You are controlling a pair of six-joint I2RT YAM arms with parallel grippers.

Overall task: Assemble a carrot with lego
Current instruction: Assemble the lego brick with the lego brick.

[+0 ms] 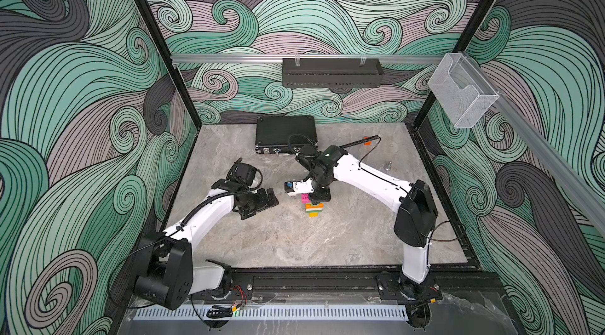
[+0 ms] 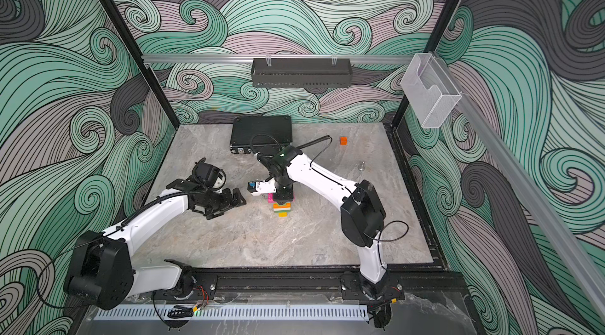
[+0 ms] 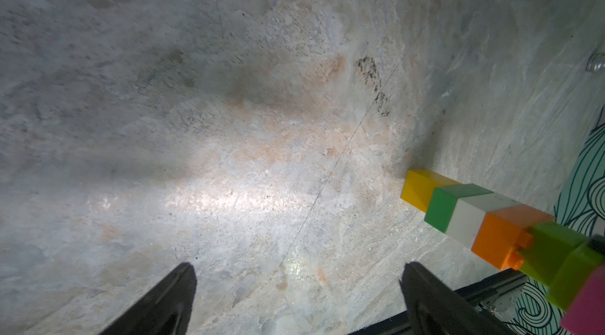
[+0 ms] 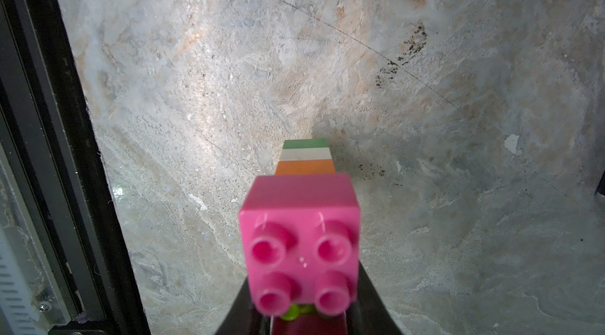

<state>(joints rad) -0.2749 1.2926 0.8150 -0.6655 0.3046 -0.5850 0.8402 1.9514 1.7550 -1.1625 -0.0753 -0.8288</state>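
The carrot (image 1: 313, 209) stands upright near the middle of the table in both top views, a stack of lego with its yellow tip down. The left wrist view shows its bands: yellow, dark green, white, orange, lime, then pink (image 3: 474, 219). My right gripper (image 1: 319, 197) comes down from above and is shut on the stack's top. In the right wrist view a studded pink brick (image 4: 301, 219) fills the front, and a second pink brick sits between the fingers (image 4: 368, 287). My left gripper (image 1: 265, 205) lies open to the stack's left, apart from it, with only bare table between its fingers (image 3: 183, 284).
A black briefcase (image 1: 285, 133) lies at the back of the table. A lone small orange cube (image 2: 343, 140) sits at the back right, and a small metal bolt (image 2: 361, 166) stands nearer on the right. A black rail (image 1: 327, 279) runs along the table's front edge.
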